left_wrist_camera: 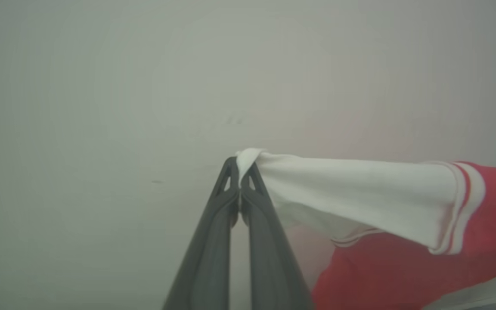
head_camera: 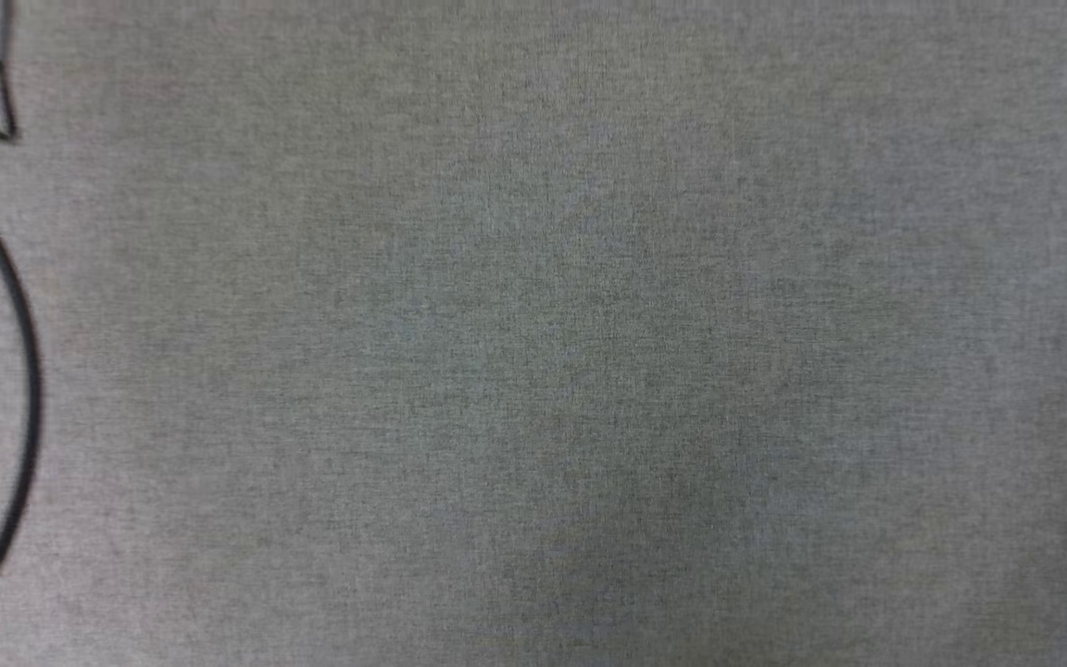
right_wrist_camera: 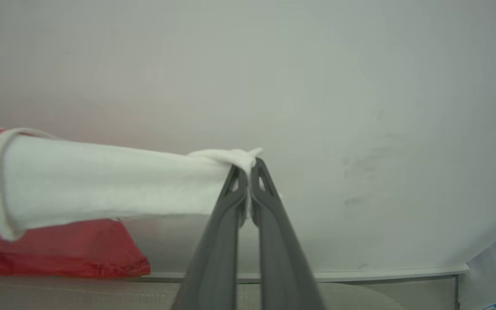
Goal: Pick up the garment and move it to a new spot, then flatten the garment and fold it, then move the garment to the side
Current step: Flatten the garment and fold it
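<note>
The garment (left_wrist_camera: 403, 262) is a red shirt with white sleeves and red-white striped trim. In the left wrist view my left gripper (left_wrist_camera: 240, 165) is shut on the tip of one white sleeve (left_wrist_camera: 360, 193), which stretches off to the right with red cloth hanging below it. In the right wrist view my right gripper (right_wrist_camera: 248, 165) is shut on the tip of the other white sleeve (right_wrist_camera: 101, 181), which stretches to the left, with the garment's (right_wrist_camera: 58, 254) red body under it. Both sleeves are pulled taut in the air.
A pale wall (right_wrist_camera: 317, 86) lies behind both grippers. The right wrist view shows a white ledge (right_wrist_camera: 360, 274) along the bottom. The head view looks at grey floor covering (head_camera: 533, 333) with a black cable (head_camera: 19, 324) curving at its left edge.
</note>
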